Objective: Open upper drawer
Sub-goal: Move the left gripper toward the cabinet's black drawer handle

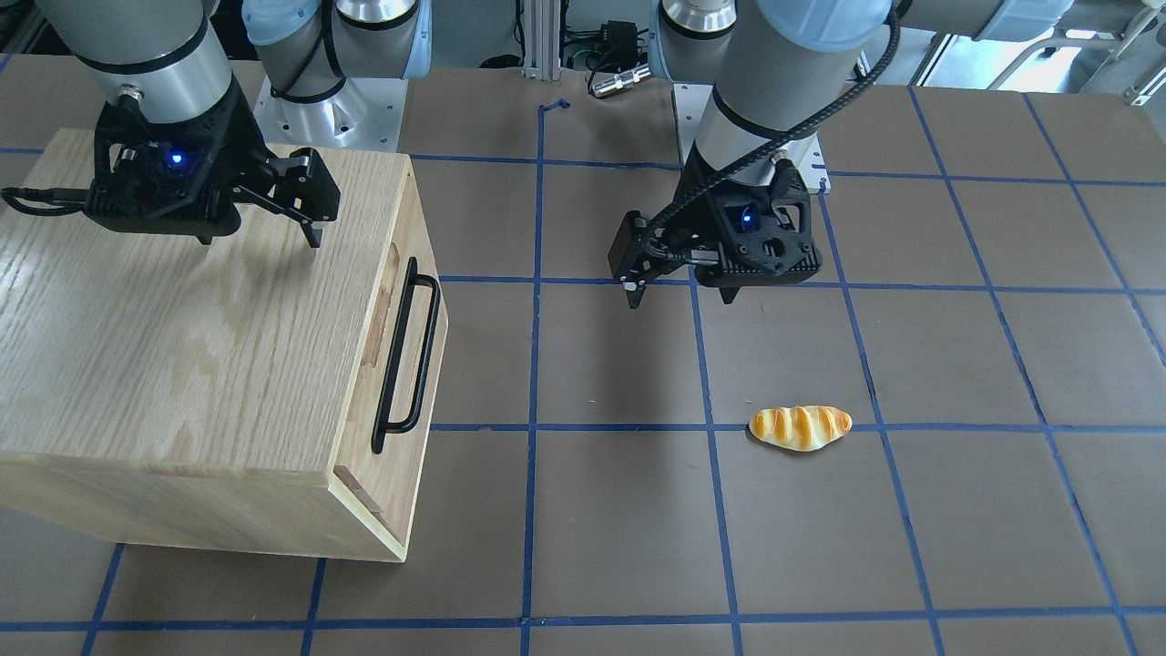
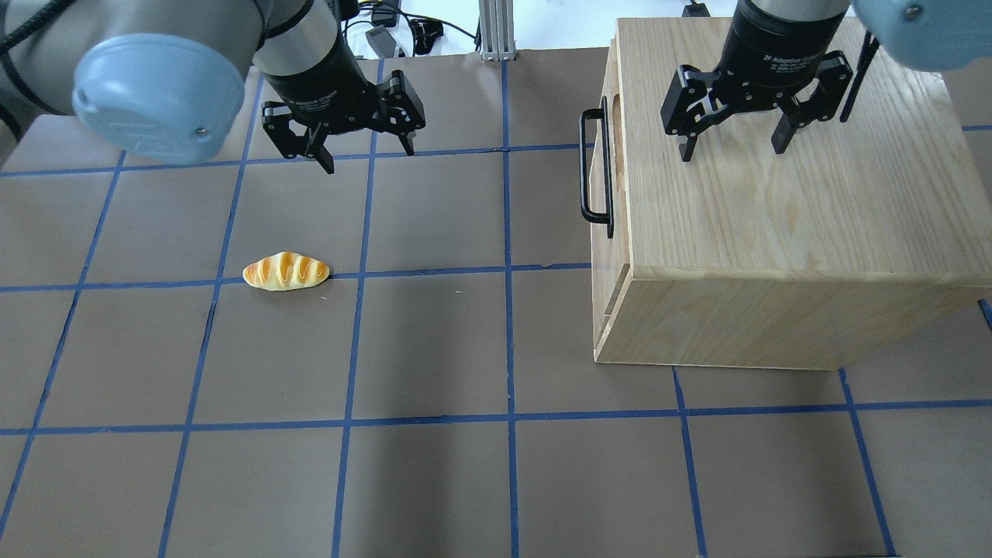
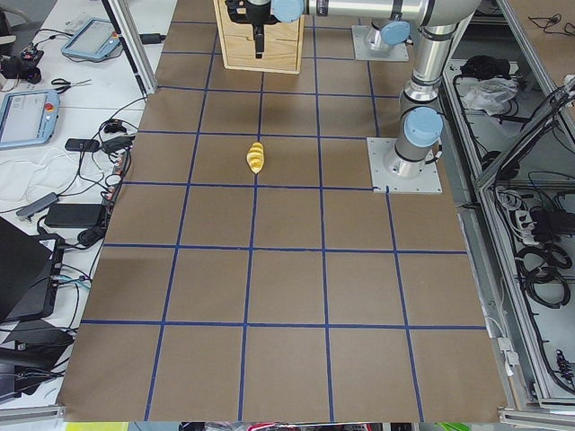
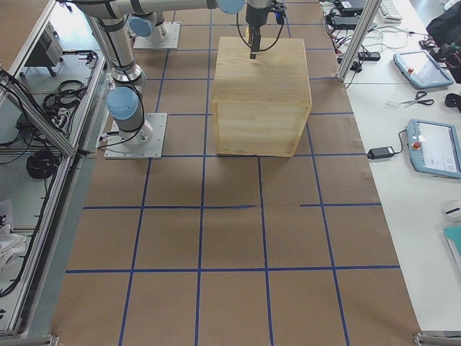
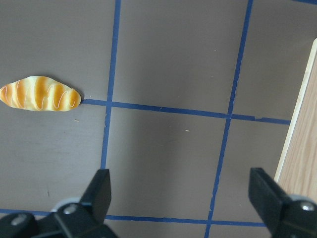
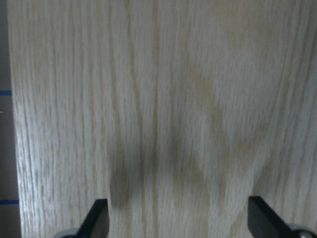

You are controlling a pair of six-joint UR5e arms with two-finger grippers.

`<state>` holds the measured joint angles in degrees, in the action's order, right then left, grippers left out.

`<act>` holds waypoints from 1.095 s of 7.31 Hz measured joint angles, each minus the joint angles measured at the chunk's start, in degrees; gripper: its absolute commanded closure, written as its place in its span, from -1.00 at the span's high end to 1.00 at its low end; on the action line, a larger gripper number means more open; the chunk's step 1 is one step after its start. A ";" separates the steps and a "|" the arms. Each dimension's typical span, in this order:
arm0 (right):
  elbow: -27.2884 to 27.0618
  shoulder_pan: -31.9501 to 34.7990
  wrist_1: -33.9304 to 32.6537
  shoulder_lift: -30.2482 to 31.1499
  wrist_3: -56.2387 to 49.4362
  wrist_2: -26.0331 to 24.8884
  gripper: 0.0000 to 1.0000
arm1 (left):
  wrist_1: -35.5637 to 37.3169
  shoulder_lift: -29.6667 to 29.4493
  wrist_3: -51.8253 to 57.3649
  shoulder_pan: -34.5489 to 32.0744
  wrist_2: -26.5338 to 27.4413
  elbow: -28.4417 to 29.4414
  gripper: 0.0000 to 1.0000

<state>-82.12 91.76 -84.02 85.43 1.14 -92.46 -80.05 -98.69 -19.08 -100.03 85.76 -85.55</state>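
The upper drawer is shut in the front of the oak cabinet, with its black bar handle and finger slot facing the table's middle. The drawer front and handle also show in the overhead view. My right gripper is open and empty above the cabinet top, pointing down, behind the handle. It also shows in the front-facing view. My left gripper is open and empty over bare table, well away from the handle.
A toy bread roll lies on the brown mat on my left side, in front of the left gripper; it shows in the left wrist view. The cabinet's edge is at that view's right. Blue tape lines grid the mat.
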 measured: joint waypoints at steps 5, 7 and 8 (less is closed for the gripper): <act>-0.02 0.00 0.00 0.00 -0.02 0.00 1.00 | 13.05 -6.66 -5.75 -7.12 -7.78 0.36 1.00; -0.02 0.00 0.00 0.00 -0.06 0.00 1.00 | 14.26 -9.00 -5.26 -9.09 -8.86 1.03 1.00; -0.02 0.00 0.00 0.00 -0.02 0.00 1.00 | 14.46 -9.87 -4.85 -9.73 -9.83 1.64 1.00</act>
<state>-82.14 91.76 -84.02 85.43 1.11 -92.46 -65.59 -108.56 -23.93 -109.75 75.93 -83.91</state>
